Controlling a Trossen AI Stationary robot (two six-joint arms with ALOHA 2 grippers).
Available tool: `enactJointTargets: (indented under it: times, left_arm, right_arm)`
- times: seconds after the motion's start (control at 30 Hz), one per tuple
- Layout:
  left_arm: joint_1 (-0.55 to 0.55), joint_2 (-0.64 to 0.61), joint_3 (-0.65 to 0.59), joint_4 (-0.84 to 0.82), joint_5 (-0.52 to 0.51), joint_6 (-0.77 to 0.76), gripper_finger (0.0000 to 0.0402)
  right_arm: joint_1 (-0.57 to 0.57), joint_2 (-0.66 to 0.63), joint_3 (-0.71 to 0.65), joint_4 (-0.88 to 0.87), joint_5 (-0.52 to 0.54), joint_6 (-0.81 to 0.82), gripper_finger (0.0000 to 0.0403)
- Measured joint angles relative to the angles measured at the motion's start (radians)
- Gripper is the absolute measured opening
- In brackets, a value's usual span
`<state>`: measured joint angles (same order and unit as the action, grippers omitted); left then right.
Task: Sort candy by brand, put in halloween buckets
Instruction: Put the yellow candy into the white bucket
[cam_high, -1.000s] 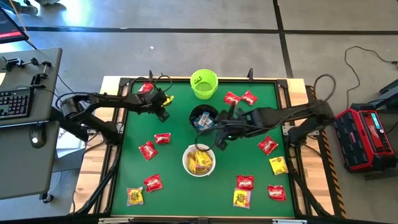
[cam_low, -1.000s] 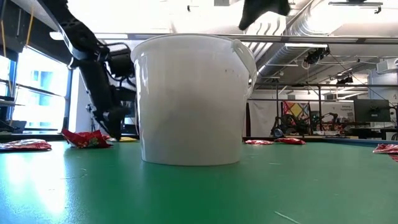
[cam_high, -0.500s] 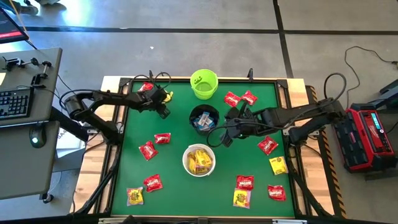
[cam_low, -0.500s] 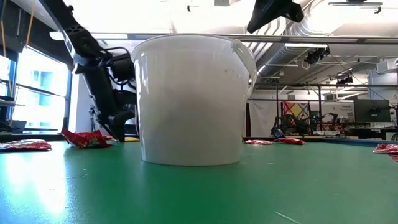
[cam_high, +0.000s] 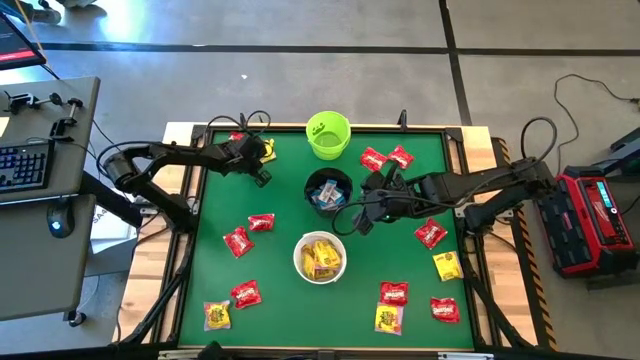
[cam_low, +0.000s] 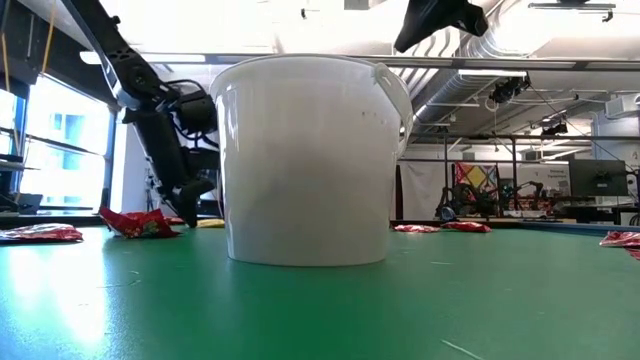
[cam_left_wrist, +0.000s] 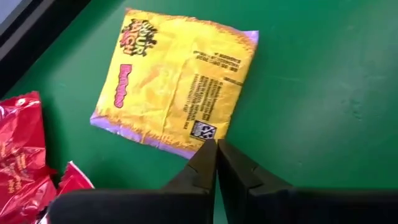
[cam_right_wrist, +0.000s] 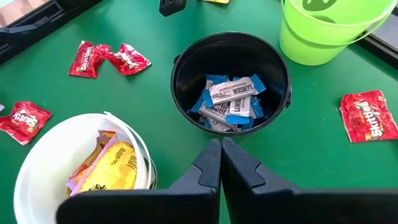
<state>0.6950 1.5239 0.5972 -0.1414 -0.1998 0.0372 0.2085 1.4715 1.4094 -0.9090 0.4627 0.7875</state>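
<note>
- A yellow candy packet (cam_left_wrist: 176, 82) lies flat on the green table surface (cam_left_wrist: 323, 93), its printed back and a small code square facing up, a pale purple edge along its border.
- The left gripper (cam_left_wrist: 216, 149) sits at the packet's near edge, its two dark fingers (cam_left_wrist: 202, 167) pressed together, tips meeting just at the wrapper's rim.
- Red candy wrappers (cam_left_wrist: 25, 162), crinkled and shiny, lie beside the yellow packet near the table's dark border (cam_left_wrist: 37, 37).
</note>
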Motion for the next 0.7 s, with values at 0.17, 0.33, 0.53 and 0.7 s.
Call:
enactJointTargets:
  times: [0.17,0.33,0.53,0.7]
  left_arm:
    - [-0.014,-0.029,-0.002,-0.006,0.060,-0.001,0.0001]
    - [-0.033,-0.098,-0.002,-0.067,0.101,-0.003,0.0000]
    - [-0.042,-0.174,-0.002,-0.122,0.075,-0.095,0.0003]
    - [-0.040,-0.168,-0.002,-0.091,0.068,-0.101,0.0042]
  right_arm:
    - [0.013,0.000,0.000,0.010,-0.008,0.025,0.0000]
    - [0.042,0.000,0.000,0.014,-0.009,0.051,0.0000]
    - [0.055,0.000,0.000,0.015,-0.003,0.059,0.0000]
    - [0.053,0.000,0.000,0.015,-0.002,0.045,0.0000]
